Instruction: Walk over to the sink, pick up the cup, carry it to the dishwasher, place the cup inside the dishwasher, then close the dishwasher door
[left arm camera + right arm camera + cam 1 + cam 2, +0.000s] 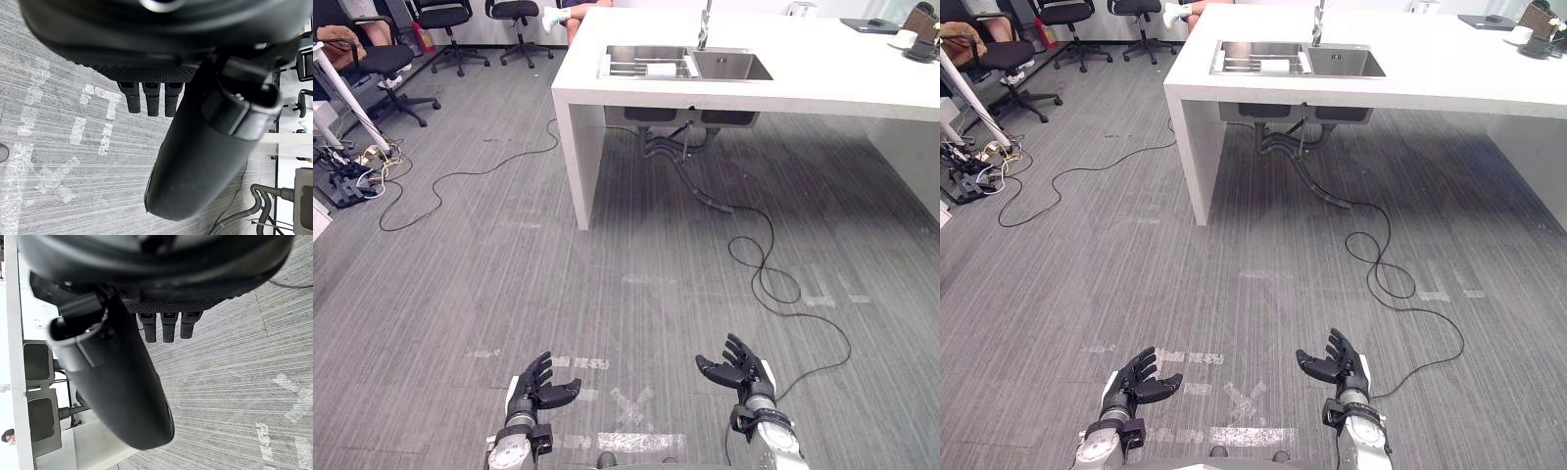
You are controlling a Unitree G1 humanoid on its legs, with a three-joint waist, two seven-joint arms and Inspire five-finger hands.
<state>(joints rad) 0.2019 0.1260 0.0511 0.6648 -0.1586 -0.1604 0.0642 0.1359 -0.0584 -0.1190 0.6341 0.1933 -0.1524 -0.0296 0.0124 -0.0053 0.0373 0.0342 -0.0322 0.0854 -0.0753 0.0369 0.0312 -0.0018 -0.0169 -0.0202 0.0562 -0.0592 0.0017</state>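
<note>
A white counter [822, 83] stands across the grey floor ahead of me, with a steel double sink [731, 66] and a faucet [704, 27] set in it. A small white object [661, 70] lies on the rack in the sink's left basin; I cannot tell if it is the cup. My left hand [533, 385] and right hand [741, 370] hang low in front of me over the floor, both open and holding nothing. In the wrist views the fingers [151, 100] of my left hand and the fingers [168, 328] of my right hand are straight above bare carpet.
A black cable [773, 284] snakes over the floor between me and the counter. Office chairs [386, 59] and a tangle of power strips [347, 176] stand at the left. A person's legs [573, 15] show behind the counter. Tape marks [631, 406] lie near my hands.
</note>
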